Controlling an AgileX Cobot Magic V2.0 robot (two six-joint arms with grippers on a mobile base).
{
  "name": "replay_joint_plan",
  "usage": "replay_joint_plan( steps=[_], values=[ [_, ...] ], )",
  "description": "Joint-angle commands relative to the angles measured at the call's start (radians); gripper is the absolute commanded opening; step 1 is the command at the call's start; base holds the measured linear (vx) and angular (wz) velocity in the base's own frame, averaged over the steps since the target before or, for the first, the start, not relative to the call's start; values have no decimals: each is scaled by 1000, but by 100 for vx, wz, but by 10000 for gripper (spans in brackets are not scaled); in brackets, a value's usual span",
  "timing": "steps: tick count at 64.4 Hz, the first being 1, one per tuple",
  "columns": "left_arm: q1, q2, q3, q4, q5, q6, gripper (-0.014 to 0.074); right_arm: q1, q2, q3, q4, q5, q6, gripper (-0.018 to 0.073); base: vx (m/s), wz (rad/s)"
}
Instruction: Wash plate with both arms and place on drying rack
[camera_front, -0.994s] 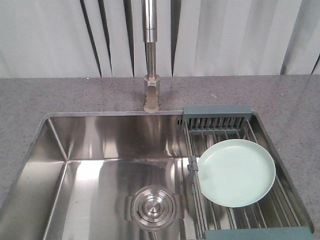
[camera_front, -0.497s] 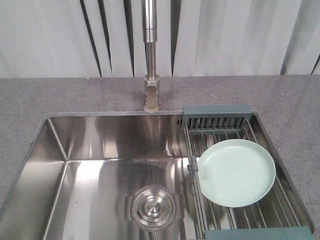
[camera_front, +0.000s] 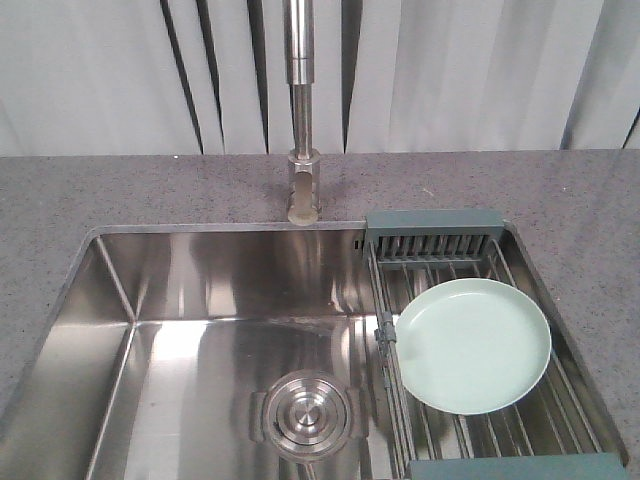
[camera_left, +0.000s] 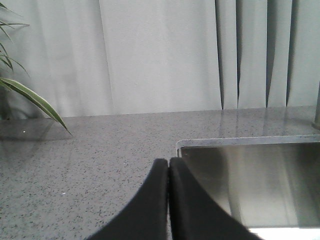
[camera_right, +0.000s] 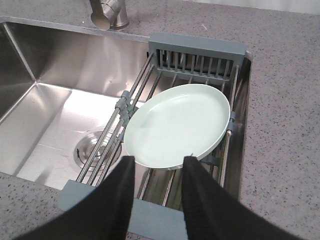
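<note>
The faucet (camera_front: 301, 110) is running off the front view's top edge. The plate (camera_front: 472, 345) is covering part of the drying rack (camera_front: 430, 243), whose near end piece is getting cropped below.

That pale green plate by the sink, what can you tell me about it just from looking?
The plate is round, pale mint green, smooth and slightly glossy, with a low raised rim; the material can't be told for sure. It looks clean and empty. It lies face up on the metal bars of the drying rack, at the sink's right end, its left edge reaching the rack's inner side. Nothing holds it: the right gripper hovers open well back from its near rim.
</note>
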Motion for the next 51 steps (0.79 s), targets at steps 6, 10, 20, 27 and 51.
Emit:
replay_joint_plan(
  steps=[6,10,20,27,51],
  values=[
    [3,-15,-23,-10,-77,0,-6,-1,11,-26,2,-63,-7,229,0,0],
    [3,-15,-23,-10,-77,0,-6,-1,11,-26,2,-63,-7,229,0,0],
    [3,-15,-23,-10,-77,0,-6,-1,11,-26,2,-63,-7,229,0,0],
    [3,-15,-23,-10,-77,0,-6,-1,11,-26,2,-63,-7,229,0,0],
    [3,-15,-24,-10,-77,0,-6,-81,-56,195,-40,-390,-15,229,0,0]
  ],
)
